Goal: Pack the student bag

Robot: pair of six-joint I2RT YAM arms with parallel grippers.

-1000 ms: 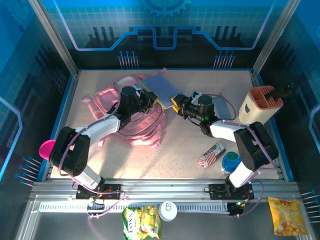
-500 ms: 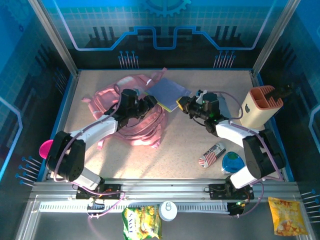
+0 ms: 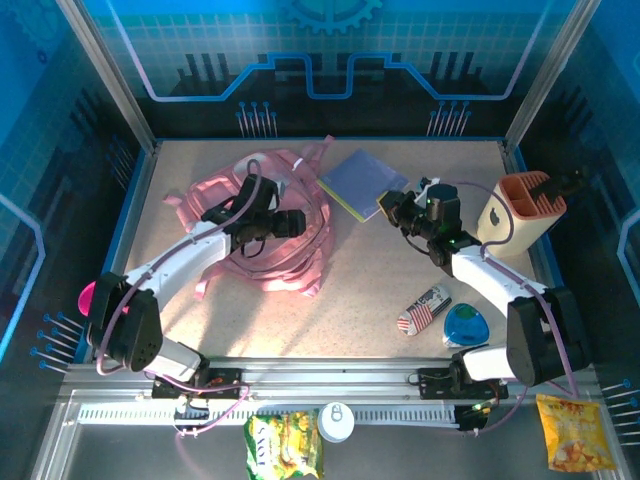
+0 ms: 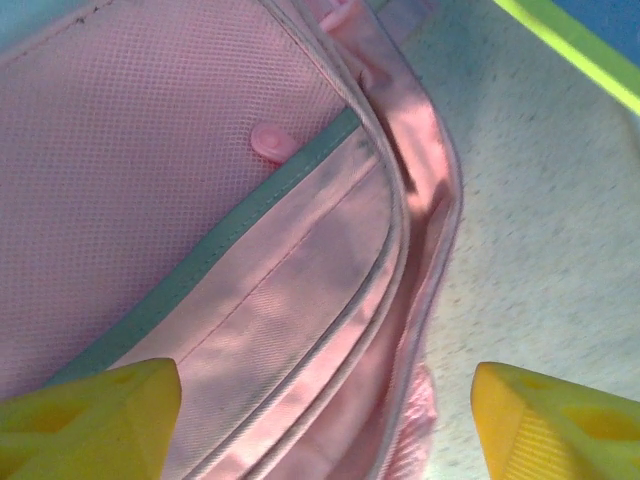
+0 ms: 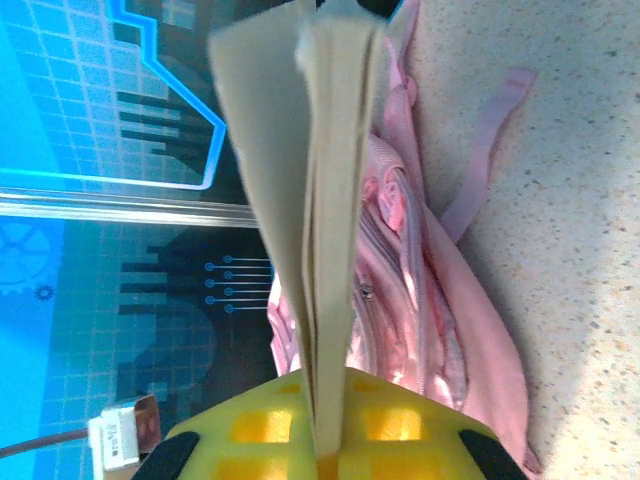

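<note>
So the student bag (image 3: 285,262) is slumped on the left-middle of the tabletop (image 3: 360,290), a big floppy pink heap with straps trailing off toward the left and near side. The left fingers (image 3: 291,222) are right over the top of it, spread wide with nothing between them. In the left wrist view the two yellow fingers (image 4: 90,415) sit at the bottom corners, well apart, with the bag's pink mesh fabric (image 4: 170,140) and a zip seam under them.

The right fingers (image 3: 390,206) are pressed together, pinching a notebook (image 3: 354,180) by its near edge. It has a bluish-purple cover with a yellow strip along one side, and it's just to the right of the bag. From the right wrist camera you see the notebook (image 5: 320,190) edge-on, its pages sticking up out of the yellow fingers (image 5: 395,425), with the bag (image 5: 420,300) behind it.

Other stuff: a beige-and-orange pen holder (image 3: 520,212) at the right edge, plus a flag-print can (image 3: 425,308) lying beside a blue round thing (image 3: 463,323) on the near right.
</note>
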